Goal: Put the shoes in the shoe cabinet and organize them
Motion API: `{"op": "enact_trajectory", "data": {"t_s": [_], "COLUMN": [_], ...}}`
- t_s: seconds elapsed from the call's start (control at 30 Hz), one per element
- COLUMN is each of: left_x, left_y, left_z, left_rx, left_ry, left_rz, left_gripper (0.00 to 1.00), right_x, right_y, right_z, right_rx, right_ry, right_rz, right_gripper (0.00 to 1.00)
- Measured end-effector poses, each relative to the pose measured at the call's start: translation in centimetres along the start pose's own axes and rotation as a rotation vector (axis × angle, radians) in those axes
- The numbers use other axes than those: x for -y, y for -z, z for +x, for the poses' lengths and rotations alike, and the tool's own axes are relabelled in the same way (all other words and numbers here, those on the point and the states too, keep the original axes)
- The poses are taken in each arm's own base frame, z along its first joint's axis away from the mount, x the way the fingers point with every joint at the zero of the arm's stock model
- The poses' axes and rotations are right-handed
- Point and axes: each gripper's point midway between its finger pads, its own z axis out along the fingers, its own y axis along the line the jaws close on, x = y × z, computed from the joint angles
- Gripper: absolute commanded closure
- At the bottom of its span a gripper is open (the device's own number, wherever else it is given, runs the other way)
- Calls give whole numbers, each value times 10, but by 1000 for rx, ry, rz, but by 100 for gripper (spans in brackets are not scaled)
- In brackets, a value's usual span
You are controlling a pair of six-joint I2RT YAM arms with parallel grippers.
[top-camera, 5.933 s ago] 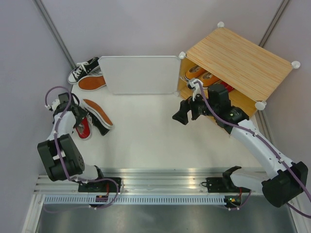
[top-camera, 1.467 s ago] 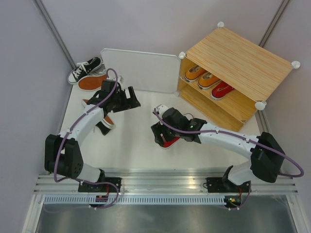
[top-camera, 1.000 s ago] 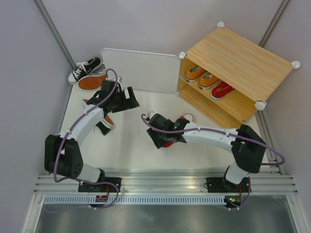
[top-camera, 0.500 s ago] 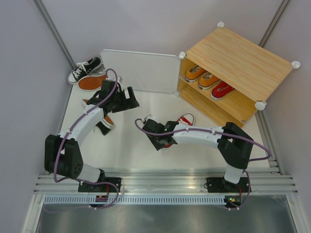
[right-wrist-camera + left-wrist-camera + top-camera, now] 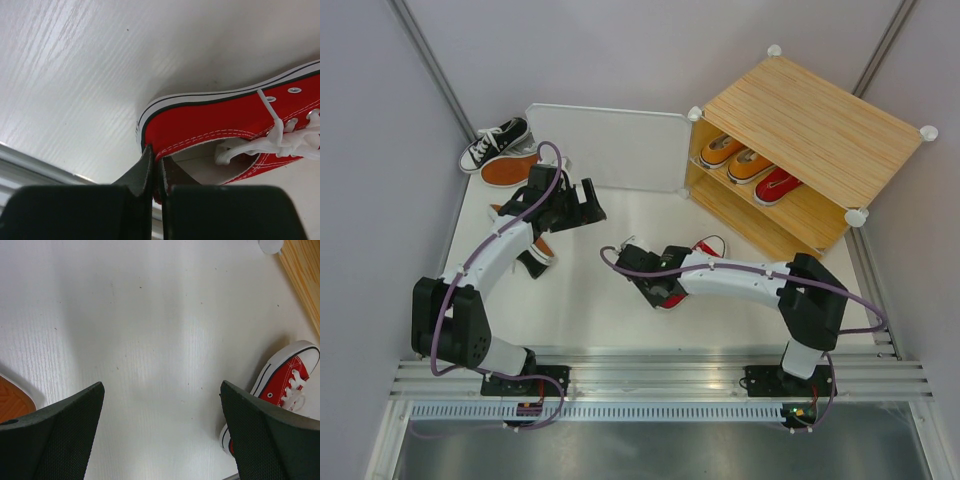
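Pinching the heel collar of a red shoe (image 5: pixel 210 125), the right fingers (image 5: pixel 142 175) are clamped narrow on its canvas, and the shoe lies on the counter (image 5: pixel 75 60) stretching away ahead of them. Three shoes (image 5: pixel 752 163) already sit on the upper shelf of the shoe cabinet (image 5: pixel 820 120), well beyond those fingertips. The left fingers (image 5: pixel 55 440) gape wide and hold nothing. A black shoe (image 5: pixel 495 143) and others behind them are not yet shelved, so about half the job seems left.

The shoe cabinet (image 5: pixel 815 130) stands at the back right of the desk (image 5: pixel 590 300), its door (image 5: pixel 605 148) swung out to the left. Three sneakers (image 5: pixel 750 165) sit on its inner shelf. A lone sneaker (image 5: pixel 200 122) lies mid-desk before it; other sneakers (image 5: pixel 510 170) lie far left.
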Motion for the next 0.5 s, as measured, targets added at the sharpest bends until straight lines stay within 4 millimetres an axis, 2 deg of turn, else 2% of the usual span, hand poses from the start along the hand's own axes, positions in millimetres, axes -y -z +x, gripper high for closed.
{"op": "enact_trajectory", "data": {"t_s": [0.1, 0.3, 0.4, 0.5], "left_x": [0, -2, -3, -3], "left_y": [0, 0, 0, 0], "left_z": [0, -1, -1, -1], "left_rx": [1, 2, 2, 0], "left_ry": [0, 4, 5, 5], "left_rz": [-2, -5, -7, -8], "left_gripper": [1, 1, 1, 1], "right_x": [2, 11, 30, 56], "right_y": [22, 83, 105, 115], "right_z": [-8, -40, -46, -40], "right_rx": [-2, 79, 89, 66], "right_ry": [16, 46, 33, 6], "right_rz": [-16, -91, -104, -88], "right_gripper": [99, 99, 99, 99]}}
